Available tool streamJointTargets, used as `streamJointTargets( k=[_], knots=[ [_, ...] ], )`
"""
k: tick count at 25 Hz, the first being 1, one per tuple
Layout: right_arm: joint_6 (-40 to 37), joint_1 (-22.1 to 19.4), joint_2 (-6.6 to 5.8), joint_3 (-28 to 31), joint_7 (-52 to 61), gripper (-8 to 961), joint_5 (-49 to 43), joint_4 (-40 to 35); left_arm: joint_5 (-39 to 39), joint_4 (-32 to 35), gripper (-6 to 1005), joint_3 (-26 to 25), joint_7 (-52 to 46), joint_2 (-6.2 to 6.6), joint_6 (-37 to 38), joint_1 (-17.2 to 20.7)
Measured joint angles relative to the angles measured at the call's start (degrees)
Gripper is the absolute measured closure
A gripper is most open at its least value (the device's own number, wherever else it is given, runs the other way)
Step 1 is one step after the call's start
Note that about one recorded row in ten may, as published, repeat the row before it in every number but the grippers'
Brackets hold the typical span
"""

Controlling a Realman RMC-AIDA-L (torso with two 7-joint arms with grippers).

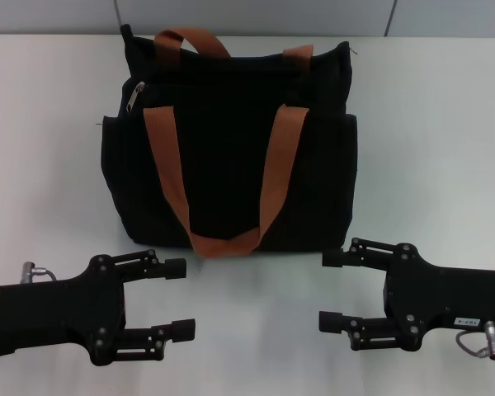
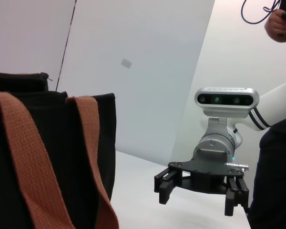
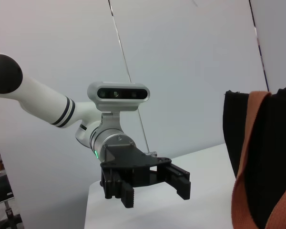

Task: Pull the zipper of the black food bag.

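The black food bag (image 1: 231,140) stands upright at the middle of the white table, with brown-orange strap handles (image 1: 165,157). The silver zipper pull (image 1: 135,96) hangs at the bag's top left corner. My left gripper (image 1: 181,297) is open and empty, in front of the bag's left side, apart from it. My right gripper (image 1: 328,289) is open and empty, in front of the bag's right side. The left wrist view shows the bag (image 2: 62,157) and the right gripper (image 2: 199,195). The right wrist view shows the bag (image 3: 262,143) and the left gripper (image 3: 155,191).
The white table (image 1: 429,124) stretches to both sides of the bag. A grey wall (image 1: 256,16) runs behind it. A person's dark sleeve (image 2: 276,176) shows at the edge of the left wrist view.
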Motion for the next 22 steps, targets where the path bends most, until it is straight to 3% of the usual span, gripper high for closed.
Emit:
streamJointTargets(
  k=[15,22],
  knots=[
    [-0.26,0.31,-0.09,0.0,0.49,153,-0.75,0.08,0.0,-0.19,246,0.21,-0.27,0.06,0.25,0.1],
    [-0.27,0.46,-0.11,0.38,1.78,161,-0.75,-0.24,-0.98,-0.3,261,-3.35,-0.48,-1.55,7.67,-2.13]
  ],
)
